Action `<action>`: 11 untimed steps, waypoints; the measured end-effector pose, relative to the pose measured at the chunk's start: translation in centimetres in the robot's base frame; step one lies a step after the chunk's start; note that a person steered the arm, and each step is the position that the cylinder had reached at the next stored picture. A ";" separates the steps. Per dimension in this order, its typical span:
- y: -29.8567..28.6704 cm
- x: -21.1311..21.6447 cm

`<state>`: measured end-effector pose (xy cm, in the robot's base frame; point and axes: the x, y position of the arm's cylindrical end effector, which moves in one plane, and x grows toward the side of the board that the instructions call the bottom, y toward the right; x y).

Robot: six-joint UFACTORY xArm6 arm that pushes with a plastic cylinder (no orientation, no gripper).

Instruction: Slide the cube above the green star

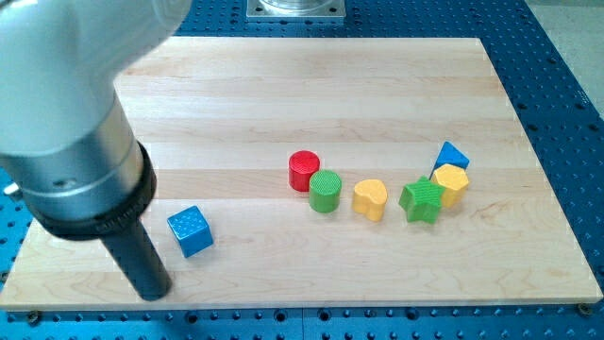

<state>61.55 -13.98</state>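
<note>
A blue cube (191,230) lies on the wooden board at the lower left. A green star (421,199) lies far to its right, in a cluster of blocks. My tip (156,292) touches the board just left of and below the cube, a small gap apart from it. The large grey arm fills the view's upper left and hides that part of the board.
Around the star: a yellow hexagon (451,183) touching its right, a blue triangle (451,156) above that, a yellow heart (370,199) to its left. Further left stand a green cylinder (325,191) and a red cylinder (303,171). The board's bottom edge (302,304) is close below my tip.
</note>
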 end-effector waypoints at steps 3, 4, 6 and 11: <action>2.7 -12.1; 6.5 -18.9; 5.7 -22.8; 11.2 -30.1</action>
